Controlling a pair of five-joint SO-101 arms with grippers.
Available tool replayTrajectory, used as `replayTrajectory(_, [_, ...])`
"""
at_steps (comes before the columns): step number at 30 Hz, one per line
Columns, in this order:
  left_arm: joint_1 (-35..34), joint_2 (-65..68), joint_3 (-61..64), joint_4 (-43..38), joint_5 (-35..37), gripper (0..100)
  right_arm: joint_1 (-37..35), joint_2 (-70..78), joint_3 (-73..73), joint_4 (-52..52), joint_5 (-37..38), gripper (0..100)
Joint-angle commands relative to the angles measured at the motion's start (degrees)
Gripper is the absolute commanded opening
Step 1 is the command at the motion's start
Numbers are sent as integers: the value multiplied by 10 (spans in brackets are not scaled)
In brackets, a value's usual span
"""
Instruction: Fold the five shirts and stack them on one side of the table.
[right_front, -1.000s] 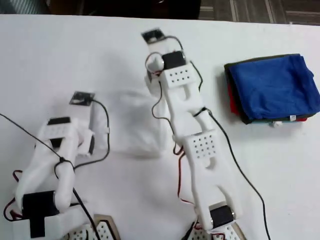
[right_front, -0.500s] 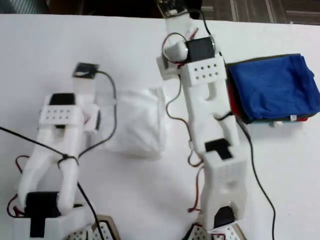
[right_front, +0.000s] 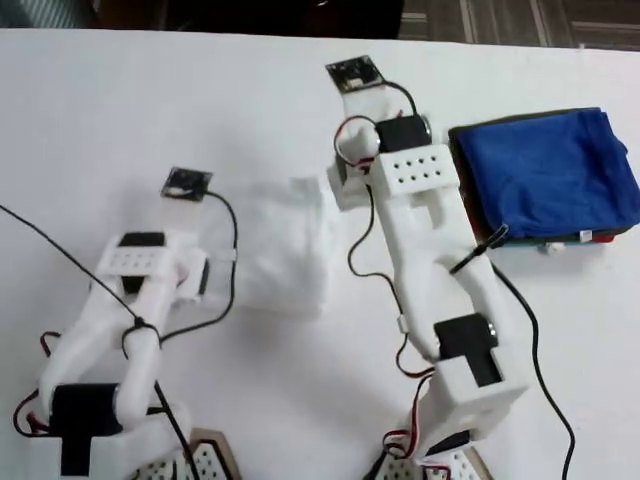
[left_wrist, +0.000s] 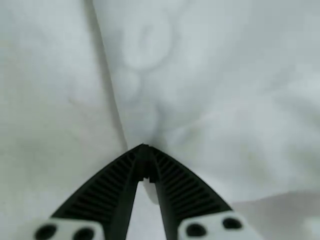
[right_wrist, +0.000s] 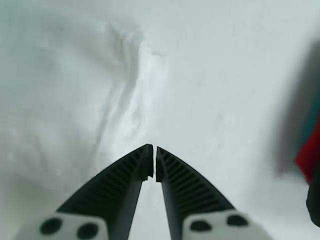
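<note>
A folded white shirt (right_front: 278, 250) lies mid-table between my two arms. My left gripper (right_front: 213, 262) is at the shirt's left edge. In the left wrist view the left gripper (left_wrist: 145, 152) is shut, and the white shirt (left_wrist: 210, 100) puckers into its tips. My right gripper (right_front: 338, 190) sits at the shirt's far right corner. In the right wrist view the right gripper (right_wrist: 154, 152) is shut to a hairline, its tips on a raised crease at the white shirt's (right_wrist: 65, 85) border. A stack of folded shirts (right_front: 545, 175), blue on top, lies at the right.
The white table (right_front: 120, 100) is bare on the far left and along the near right. The stack's red and teal edges (right_wrist: 309, 150) appear close beside the right gripper. Cables trail from both arms over the table.
The right arm swung out toward the far edge, then came back down at the shirt's far right corner. The left arm shifted right against the shirt's left edge, and the shirt stayed about where it was.
</note>
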Motion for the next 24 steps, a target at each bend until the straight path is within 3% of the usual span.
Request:
replayTrajectory(1, [-49,-22,10,-16,-36,26,7,-43,18,-16,-4,20])
replayTrajectory(12, [-64,-26,-51,30,-42,26,-15,-38,24,-69,-23,35])
replayTrajectory(19, [-133,-27,-147,129,-42,26,-80,7,33,-73,-69,336])
replayTrajectory(24, [-200,-22,-145,122,-47,26,-116,99,8,-78,-75,352])
